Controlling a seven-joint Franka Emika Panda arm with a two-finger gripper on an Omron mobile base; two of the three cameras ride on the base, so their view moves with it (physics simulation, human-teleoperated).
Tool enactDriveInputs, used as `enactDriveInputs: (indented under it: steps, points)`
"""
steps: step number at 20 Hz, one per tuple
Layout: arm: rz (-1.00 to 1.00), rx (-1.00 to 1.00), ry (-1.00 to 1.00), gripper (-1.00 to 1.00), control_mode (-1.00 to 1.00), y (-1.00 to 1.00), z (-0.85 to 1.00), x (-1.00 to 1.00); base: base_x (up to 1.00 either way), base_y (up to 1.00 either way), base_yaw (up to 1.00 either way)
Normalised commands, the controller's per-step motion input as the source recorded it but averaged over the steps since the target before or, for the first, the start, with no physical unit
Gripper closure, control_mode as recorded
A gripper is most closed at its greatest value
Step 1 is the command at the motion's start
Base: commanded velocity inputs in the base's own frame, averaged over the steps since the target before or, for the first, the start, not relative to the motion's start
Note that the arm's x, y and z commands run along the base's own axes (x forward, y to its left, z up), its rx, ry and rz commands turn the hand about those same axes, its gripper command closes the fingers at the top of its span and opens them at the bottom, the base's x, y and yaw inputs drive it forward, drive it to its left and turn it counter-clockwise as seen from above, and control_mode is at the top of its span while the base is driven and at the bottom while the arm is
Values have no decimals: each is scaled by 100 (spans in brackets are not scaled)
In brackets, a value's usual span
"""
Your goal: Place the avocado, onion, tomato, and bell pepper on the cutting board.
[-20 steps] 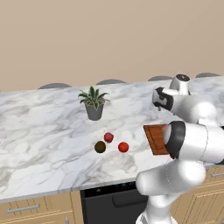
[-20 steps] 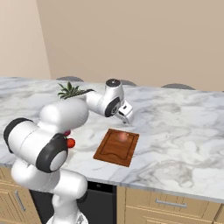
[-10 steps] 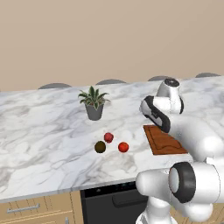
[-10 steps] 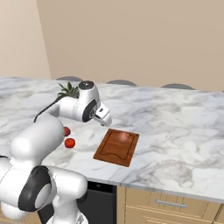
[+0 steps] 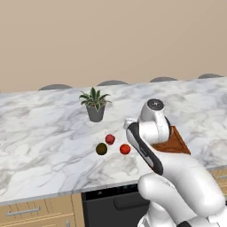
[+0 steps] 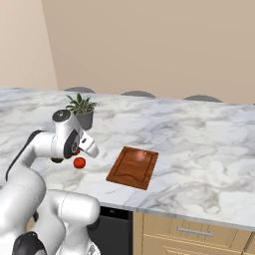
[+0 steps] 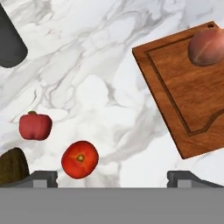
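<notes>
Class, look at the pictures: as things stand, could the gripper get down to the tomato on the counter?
Probably yes. In the hand view the tomato lies bare on the counter, apart from the bell pepper and avocado, with nothing over it.

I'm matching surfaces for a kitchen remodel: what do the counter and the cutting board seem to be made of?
The counter looks like polished marble or a marble-look stone: white with grey veining and a smooth face. The cutting board looks like wood with a smooth satin finish: reddish-brown, faintly grained, with a groove cut around its rim. Both are rendered, so this is appearance only.
</notes>
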Motion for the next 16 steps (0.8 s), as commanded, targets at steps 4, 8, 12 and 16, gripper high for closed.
enactDriveInputs:
  steps: [4,8,12,16]
  points:
    - [4,0,-1,-100,-100,39,-19,-10,0,0,0]
    - [0,0,0,-100,-100,1,-1,-5,0,0,0]
    - [0,0,0,-100,-100,0,-11,8,0,0,0]
    - [0,0,1,-100,-100,8,-10,21,0,0,0]
